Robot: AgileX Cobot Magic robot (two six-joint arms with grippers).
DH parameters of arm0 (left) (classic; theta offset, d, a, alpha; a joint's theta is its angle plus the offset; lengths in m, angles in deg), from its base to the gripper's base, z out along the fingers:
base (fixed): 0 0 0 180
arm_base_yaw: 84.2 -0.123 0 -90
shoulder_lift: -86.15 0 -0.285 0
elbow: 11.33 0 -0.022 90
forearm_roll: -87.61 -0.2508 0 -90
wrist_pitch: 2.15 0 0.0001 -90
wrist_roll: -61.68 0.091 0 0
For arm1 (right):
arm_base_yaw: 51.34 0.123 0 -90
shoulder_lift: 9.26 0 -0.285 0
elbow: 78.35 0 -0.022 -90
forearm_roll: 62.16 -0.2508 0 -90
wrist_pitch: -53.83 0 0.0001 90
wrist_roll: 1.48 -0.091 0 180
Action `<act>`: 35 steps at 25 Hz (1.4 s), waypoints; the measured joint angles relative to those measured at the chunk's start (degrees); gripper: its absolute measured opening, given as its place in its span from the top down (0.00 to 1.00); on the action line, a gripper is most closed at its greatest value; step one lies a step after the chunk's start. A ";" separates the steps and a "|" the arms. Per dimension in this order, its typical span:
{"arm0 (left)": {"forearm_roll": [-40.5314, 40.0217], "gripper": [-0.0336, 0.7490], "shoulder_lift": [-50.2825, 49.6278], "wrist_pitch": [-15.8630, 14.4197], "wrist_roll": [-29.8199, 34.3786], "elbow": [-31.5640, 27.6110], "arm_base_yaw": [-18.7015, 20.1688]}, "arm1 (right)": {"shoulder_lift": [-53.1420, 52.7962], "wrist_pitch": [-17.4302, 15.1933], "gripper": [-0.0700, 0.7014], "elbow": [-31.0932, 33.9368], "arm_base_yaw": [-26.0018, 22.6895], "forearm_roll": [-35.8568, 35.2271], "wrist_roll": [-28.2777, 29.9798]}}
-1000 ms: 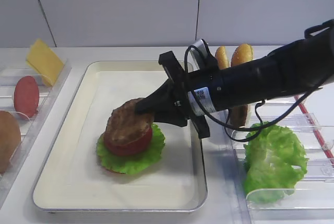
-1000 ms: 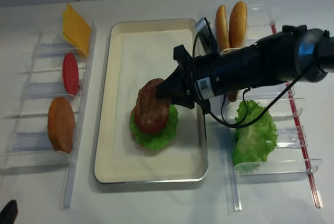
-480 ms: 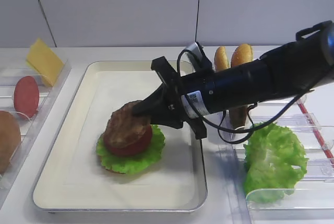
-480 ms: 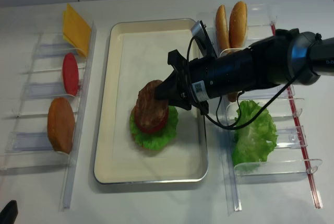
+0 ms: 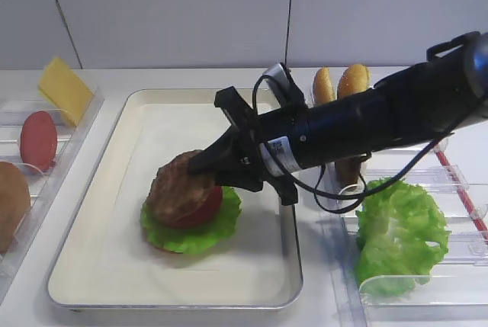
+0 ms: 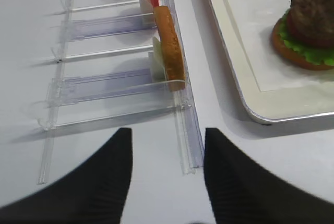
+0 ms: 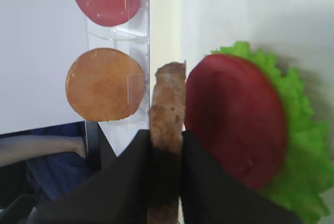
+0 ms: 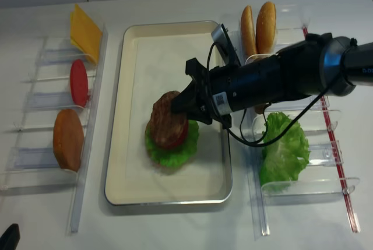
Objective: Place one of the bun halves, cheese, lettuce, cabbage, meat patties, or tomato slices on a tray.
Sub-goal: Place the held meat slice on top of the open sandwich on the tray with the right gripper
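Note:
My right gripper (image 5: 202,167) is shut on the edge of a dark brown meat patty (image 5: 179,186), which lies tilted over a red tomato slice (image 7: 235,119). That slice rests on lettuce (image 5: 191,235) in the cream tray (image 5: 91,266). From the right wrist the patty (image 7: 167,98) shows edge-on between the black fingers (image 7: 195,166). In the left wrist view my left gripper (image 6: 167,145) stands open over bare table beside a clear rack (image 6: 104,85), holding nothing.
The left rack holds cheese (image 8: 85,31), a tomato slice (image 8: 78,82) and a bun half (image 8: 68,139). The right rack holds two upright bun halves (image 8: 259,25) and a lettuce bunch (image 8: 285,148). The right arm (image 8: 280,81) spans the tray's right rim.
My right gripper has shifted left and down with the patty, which now sits lower over the tomato slice. The left side has not changed.

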 joint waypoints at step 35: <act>0.00 0.54 0.00 0.00 0.00 0.00 0.00 | 2.78 -1.57 0.57 -0.44 -0.33 -0.89 -0.48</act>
